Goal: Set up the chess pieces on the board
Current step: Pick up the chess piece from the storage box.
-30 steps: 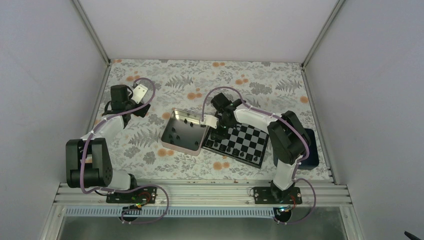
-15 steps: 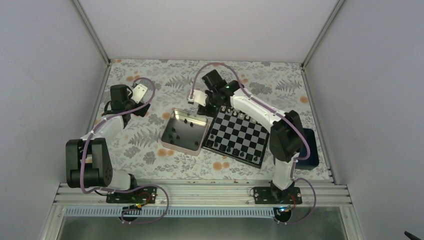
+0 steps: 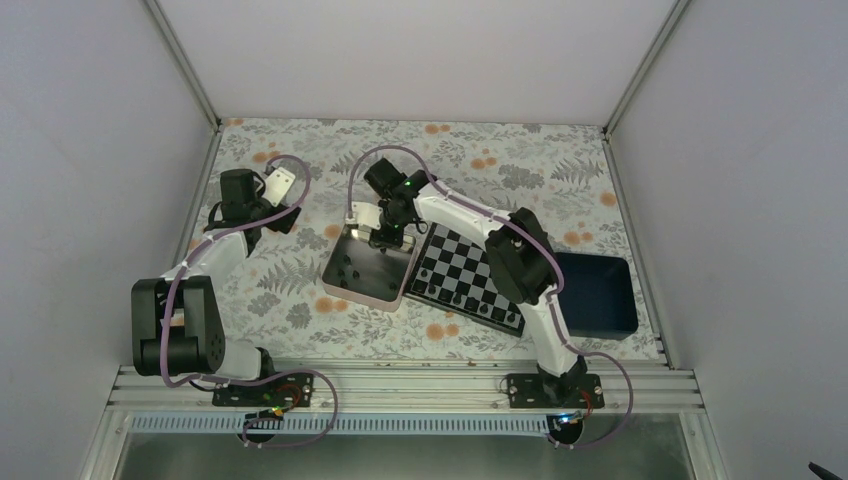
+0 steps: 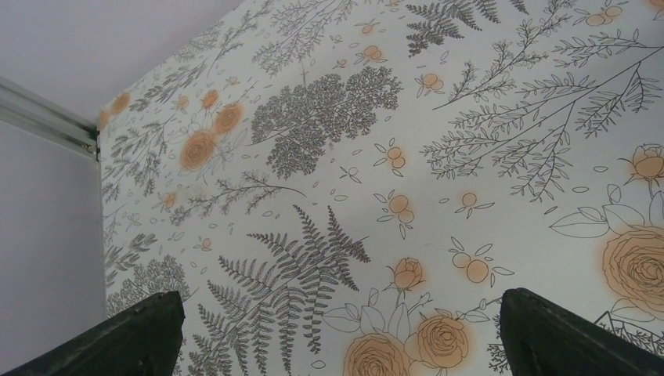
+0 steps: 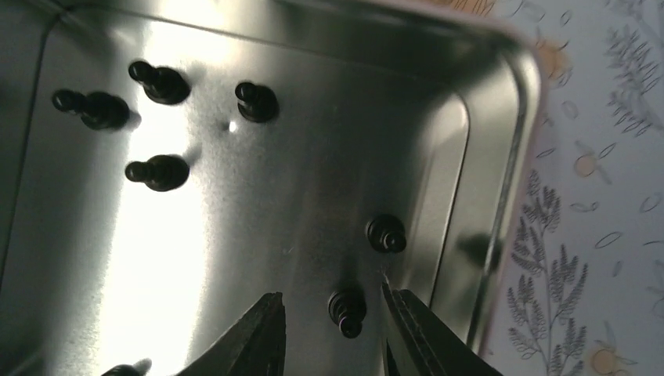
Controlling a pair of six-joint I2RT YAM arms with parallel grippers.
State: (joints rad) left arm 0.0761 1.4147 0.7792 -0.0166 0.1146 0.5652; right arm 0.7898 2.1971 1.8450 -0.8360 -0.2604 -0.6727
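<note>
Sitting seemingly within tool: nothing

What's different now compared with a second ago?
The right gripper swung left from the chessboard to over the metal tin. Its open fingers are now above a black piece there, not gripping yet. The left gripper, wide open, the chessboard and the tin stayed put.
</note>
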